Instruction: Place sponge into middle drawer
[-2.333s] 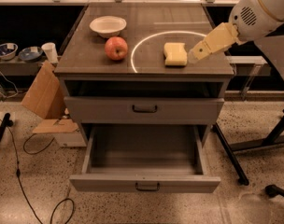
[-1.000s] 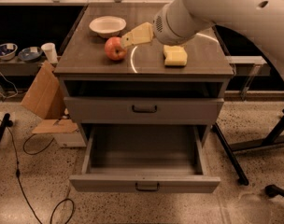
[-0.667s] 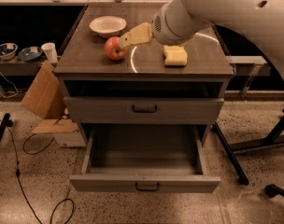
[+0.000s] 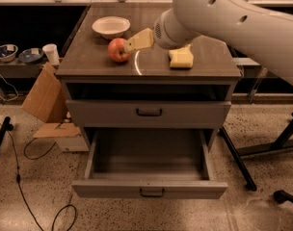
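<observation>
- Dim, warm light falls from above onto the cabinet top (image 4: 88, 57).
- A curved glare arc (image 4: 137, 65) shines near that top's front edge.
- The gripper (image 4: 139, 40) hangs above the top's middle, evenly lit.
- Below the top, the open middle drawer (image 4: 149, 189) lies shaded, darkest at its back.

On the dark brown bench (image 4: 211, 57), the pale yellow sponge (image 4: 180, 58) lies right of a red apple (image 4: 117, 49) and a white bowl (image 4: 111, 26), with the yellowish claw (image 4: 133, 43) of the white arm (image 4: 233, 18) just beside the apple, above the grey middle drawer (image 4: 149, 159) and speckled beige floor (image 4: 262, 206).
</observation>
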`<state>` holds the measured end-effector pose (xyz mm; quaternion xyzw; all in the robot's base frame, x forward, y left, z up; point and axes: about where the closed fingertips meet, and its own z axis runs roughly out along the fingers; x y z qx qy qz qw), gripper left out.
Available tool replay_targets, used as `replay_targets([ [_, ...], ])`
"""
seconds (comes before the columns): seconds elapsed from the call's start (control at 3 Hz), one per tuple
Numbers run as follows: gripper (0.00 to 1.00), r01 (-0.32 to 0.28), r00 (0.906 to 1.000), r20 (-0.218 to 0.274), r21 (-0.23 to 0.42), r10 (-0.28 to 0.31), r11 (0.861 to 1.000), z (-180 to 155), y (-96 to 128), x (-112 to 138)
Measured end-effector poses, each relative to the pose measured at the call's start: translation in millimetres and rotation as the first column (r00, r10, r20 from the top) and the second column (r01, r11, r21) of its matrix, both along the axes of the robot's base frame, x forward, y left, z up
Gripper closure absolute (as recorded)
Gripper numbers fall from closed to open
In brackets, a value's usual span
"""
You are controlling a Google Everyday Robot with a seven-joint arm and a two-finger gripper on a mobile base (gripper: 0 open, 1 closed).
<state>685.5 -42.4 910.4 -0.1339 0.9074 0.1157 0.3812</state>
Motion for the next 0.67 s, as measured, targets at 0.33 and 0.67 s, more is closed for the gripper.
replay_targets([
  [0.33,0.00,0.041,0.9990,0.020,-0.069,-0.040,0.997,-21,-10,26],
  [0.67,0.00,0.080,0.9966,0.033,-0.148,-0.076,0.986,-41,-21,49],
])
